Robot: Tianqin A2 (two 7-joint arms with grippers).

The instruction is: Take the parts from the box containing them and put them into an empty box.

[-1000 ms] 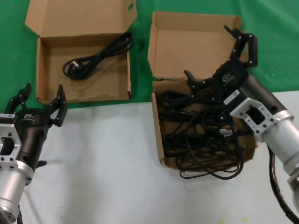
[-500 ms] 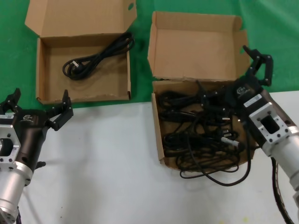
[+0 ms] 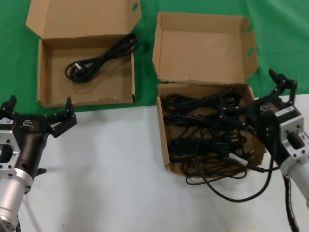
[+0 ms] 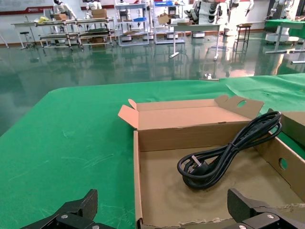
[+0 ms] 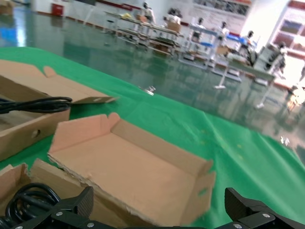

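The squarer box with upright lid flaps [image 3: 162,145] holds a tangle of black cords [image 3: 203,130]. One cord loops out over its front edge onto the white table [image 3: 231,192]. My right gripper [image 3: 256,94] is open and empty at that box's right edge. In the right wrist view its fingers [image 5: 76,207] frame the box's lid [image 5: 133,167], with some cords [image 5: 28,198] outside the left finger. The wide box with the flat lid [image 3: 43,99] holds one coiled cord [image 3: 99,60]. My left gripper [image 3: 41,104] is open and empty just in front of it, facing that cord [image 4: 224,157].
Both boxes lie where the green cloth [image 3: 14,58] meets the white table [image 3: 106,169]. The wide box's front wall [image 4: 190,223] is right before my left gripper [image 4: 162,205]. The wide box's side [image 5: 28,129] shows in the right wrist view.
My right gripper has drawn back to the right, off the tangle to the box's right edge. A cord loop has slid further out onto the white table. My left gripper has opened much wider.
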